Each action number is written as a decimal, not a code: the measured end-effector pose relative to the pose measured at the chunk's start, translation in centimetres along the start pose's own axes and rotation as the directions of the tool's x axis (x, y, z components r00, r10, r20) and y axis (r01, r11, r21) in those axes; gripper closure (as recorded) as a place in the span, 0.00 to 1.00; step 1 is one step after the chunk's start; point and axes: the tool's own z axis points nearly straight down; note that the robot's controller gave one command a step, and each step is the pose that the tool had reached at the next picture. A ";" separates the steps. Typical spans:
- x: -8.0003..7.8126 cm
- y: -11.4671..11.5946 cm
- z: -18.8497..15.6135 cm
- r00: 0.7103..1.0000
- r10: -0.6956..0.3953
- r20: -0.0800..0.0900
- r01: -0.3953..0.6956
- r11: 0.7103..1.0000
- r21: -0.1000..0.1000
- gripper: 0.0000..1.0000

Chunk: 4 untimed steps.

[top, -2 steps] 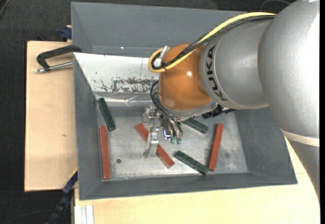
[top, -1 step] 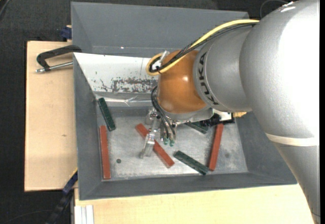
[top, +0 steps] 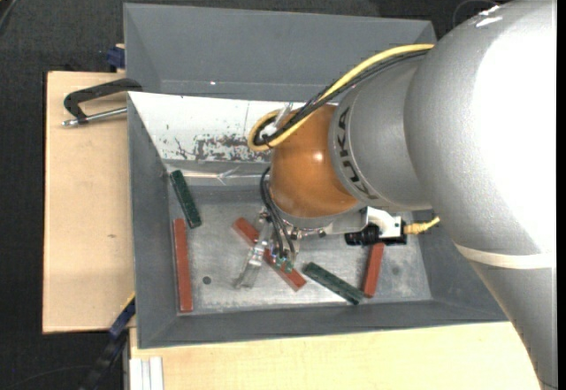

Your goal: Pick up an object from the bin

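Though I cannot tell if it is apart, the end effector hangs over a red stick.

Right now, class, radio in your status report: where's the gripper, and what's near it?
Gripper low at centre of bin, over a red stick. Green stick close by, view's right. No grip confirmed.
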 end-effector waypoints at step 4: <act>-0.4 0.5 -10.3 1.000 -0.004 0.007 0.004 1.000 -0.003 1.00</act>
